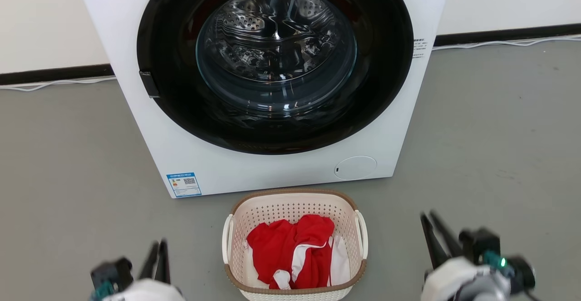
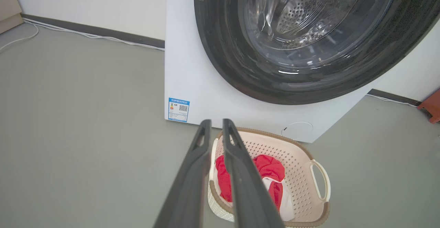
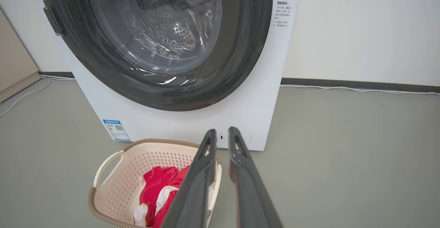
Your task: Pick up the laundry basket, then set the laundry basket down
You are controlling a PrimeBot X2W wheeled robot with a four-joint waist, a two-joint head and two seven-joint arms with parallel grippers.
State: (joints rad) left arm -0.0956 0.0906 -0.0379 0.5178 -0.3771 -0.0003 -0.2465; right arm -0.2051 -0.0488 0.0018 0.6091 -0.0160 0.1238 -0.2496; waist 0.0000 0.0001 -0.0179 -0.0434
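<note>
Perforated matt plastic laundry basket [image 1: 290, 210]; glossy glass door [image 1: 276, 51]

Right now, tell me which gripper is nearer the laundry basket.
Left, but only narrowly in the head view. The left gripper is beside the laundry basket on its left side, and the right gripper is off its right side. Neither touches it.

White washing machine [image 1: 272, 171] on grey floor [image 1: 68, 165] against pale wall [image 1: 45, 19].

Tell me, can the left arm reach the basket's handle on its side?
Probably yes. The left gripper hangs beside the laundry basket, and only bare floor lies between it and that side's white handle.
</note>
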